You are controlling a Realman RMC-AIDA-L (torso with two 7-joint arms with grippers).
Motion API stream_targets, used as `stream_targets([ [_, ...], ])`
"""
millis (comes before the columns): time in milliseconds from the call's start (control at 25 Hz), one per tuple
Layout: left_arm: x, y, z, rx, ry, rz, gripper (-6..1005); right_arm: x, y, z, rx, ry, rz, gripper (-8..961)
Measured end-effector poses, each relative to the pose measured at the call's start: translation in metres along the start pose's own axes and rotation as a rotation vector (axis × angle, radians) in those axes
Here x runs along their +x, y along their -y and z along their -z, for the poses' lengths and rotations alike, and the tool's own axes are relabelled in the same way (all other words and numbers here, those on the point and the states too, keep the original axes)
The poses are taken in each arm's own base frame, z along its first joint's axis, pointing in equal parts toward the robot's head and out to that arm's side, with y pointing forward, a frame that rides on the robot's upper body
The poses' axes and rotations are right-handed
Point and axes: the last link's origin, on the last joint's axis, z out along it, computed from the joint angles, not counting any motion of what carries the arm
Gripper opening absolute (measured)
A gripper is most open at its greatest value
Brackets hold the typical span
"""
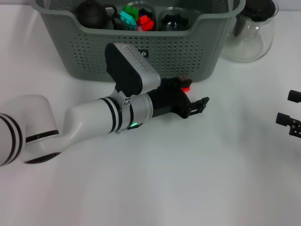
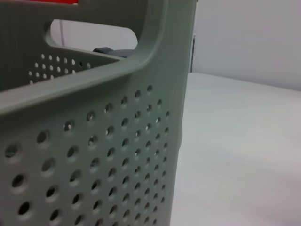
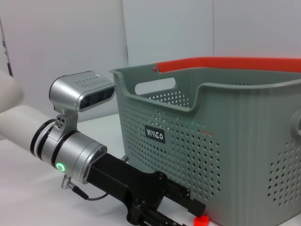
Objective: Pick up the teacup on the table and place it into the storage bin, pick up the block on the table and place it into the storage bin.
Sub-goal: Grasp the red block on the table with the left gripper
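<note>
The grey-green storage bin (image 1: 188, 52) stands at the back of the white table. It fills the left wrist view (image 2: 117, 155) and shows its logo plate in the right wrist view (image 3: 235, 132). A small red block (image 1: 186, 87) lies on the table against the bin's front wall, also seen in the right wrist view (image 3: 202, 221). My left gripper (image 1: 200, 107) is low over the table just in front of the block, open, with nothing between its fingers. My right gripper (image 1: 289, 108) is open and empty at the right edge. No teacup shows on the table. Dark cups (image 1: 174, 20) sit in the bin.
The bin also holds a dark teapot (image 1: 91, 13) and coloured blocks (image 1: 136, 20). A clear glass pitcher (image 1: 251, 33) with a dark lid stands right of the bin. The bin has an orange handle (image 3: 235, 63). My left arm (image 3: 75, 150) reaches across the table.
</note>
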Motion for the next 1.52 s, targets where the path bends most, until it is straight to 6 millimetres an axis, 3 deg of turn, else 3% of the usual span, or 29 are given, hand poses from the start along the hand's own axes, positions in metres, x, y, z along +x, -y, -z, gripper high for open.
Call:
stream_targets([
  [880, -0.008, -0.005, -0.001, -0.018, 0.057, -0.028, 674, 0.0, 0.0, -0.001, -0.002, 0.001, -0.001, 710],
  [1200, -0.02, -0.015, 0.011, -0.078, 0.029, -0.016, 674, 0.0, 0.0, 0.001, 0.0, -0.003, -0.007, 710],
  [1520, -0.019, 0.008, 0.031, -0.028, -0.071, 0.063, 675, -0.002, 0.001, -0.002, -0.003, 0.004, -0.004, 710],
])
